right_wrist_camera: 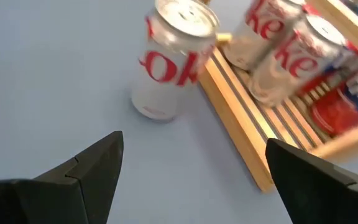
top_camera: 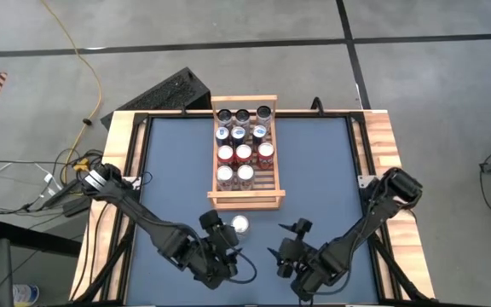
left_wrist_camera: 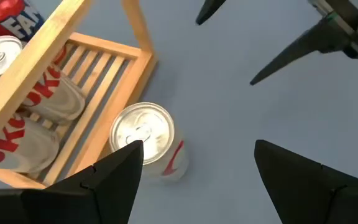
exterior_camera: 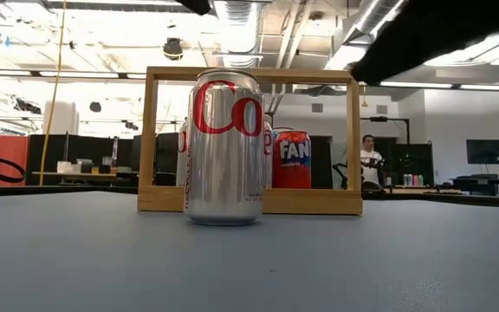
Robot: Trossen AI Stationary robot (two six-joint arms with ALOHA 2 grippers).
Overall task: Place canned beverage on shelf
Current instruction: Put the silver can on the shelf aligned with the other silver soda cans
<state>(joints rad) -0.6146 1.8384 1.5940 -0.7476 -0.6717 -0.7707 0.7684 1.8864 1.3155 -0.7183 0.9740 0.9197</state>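
Silver can (top_camera: 240,224) stands upright on the blue counter (top_camera: 177,162), just outside the wooden shelf's (top_camera: 268,199) near rail; left tool (top_camera: 222,247) and right tool (top_camera: 286,250) flank it, both spread, holding nothing

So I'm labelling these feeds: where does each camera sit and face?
High: overhead, straight down on shelf; both arms show.
Low: tabletop level, facing silver can; arm overhead.
Left wrist: on left gripper, facing the can.
Right wrist: on right gripper, facing it too.
All four share the can.
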